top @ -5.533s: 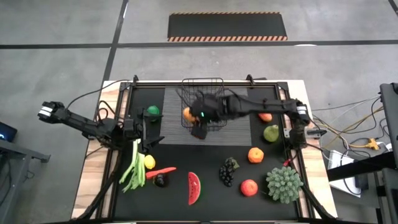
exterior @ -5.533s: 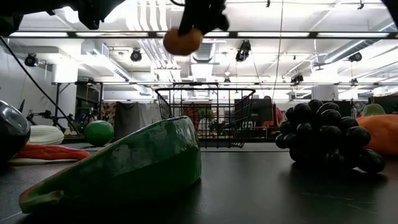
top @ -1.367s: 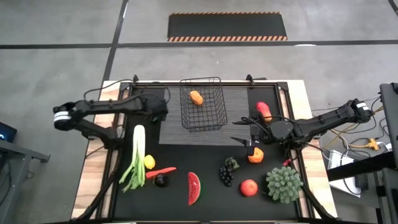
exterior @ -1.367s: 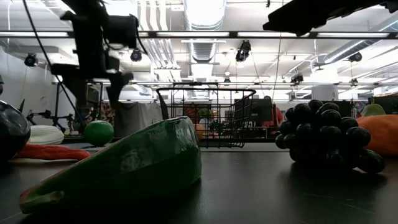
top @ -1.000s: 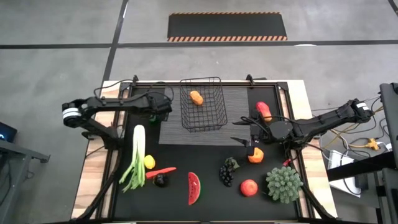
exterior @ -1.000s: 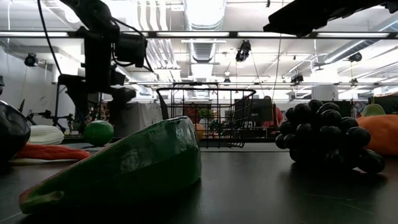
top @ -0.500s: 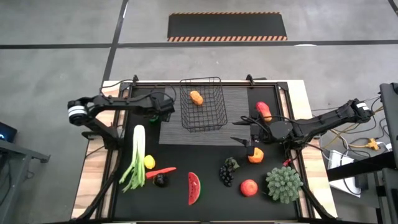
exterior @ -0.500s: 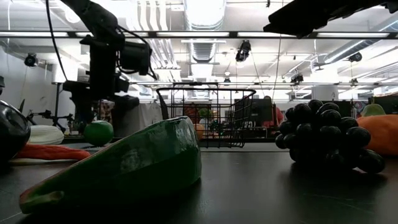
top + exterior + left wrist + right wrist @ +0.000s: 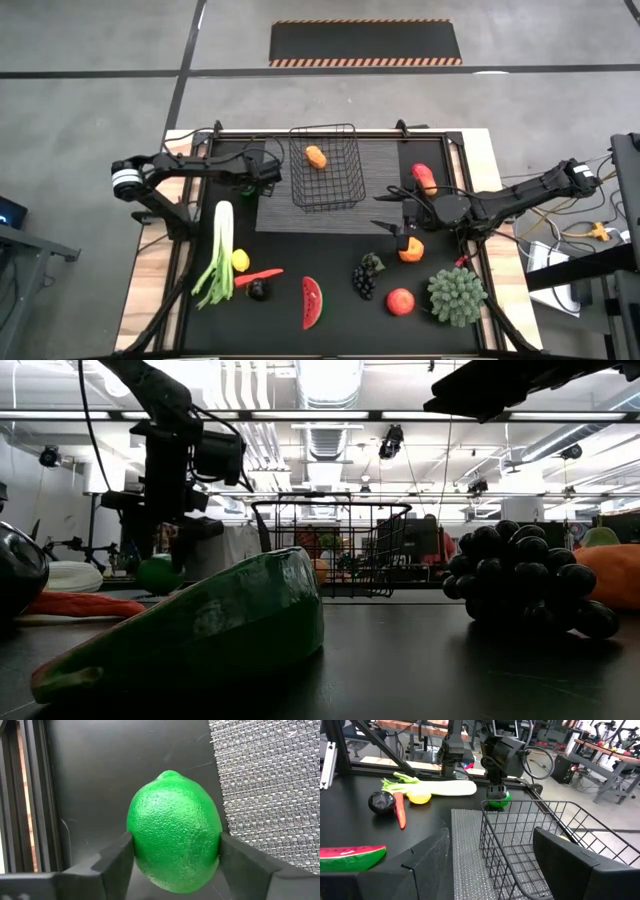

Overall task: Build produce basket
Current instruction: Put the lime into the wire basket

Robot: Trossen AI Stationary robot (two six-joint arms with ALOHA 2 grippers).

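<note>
The black wire basket (image 9: 325, 165) stands on the grey mat (image 9: 385, 190) with an orange fruit (image 9: 316, 157) inside. The green lime (image 9: 173, 832) lies on the black table left of the basket. My left gripper (image 9: 262, 181) is down over it and shut on it; the high view hides the lime under the gripper. The low view shows the lime (image 9: 158, 574) between the fingers. My right gripper (image 9: 392, 228) hangs open above the table's right half, near an orange (image 9: 411, 250), with nothing between its fingers. My left gripper pinches the lime between its two fingers, one on each side (image 9: 136, 845) at its widest part. The fingers come slanting down from above. The lime's pointed end (image 9: 169, 773) faces away from the gripper. The lime sits low at the table top.
A leek (image 9: 218, 250), lemon (image 9: 241, 260), red chili (image 9: 262, 273) and a dark fruit (image 9: 258, 290) lie at the near left. Watermelon slice (image 9: 312, 300), grapes (image 9: 367, 275), apple (image 9: 401, 301) and a spiky green plant (image 9: 456, 295) lie near right. A red-orange fruit (image 9: 424, 178) sits far right.
My left gripper has moved a little toward the basket and come down over the lime, which now stands between its fingers in their shadow. The lime has stayed where it was. My right arm has kept still.
</note>
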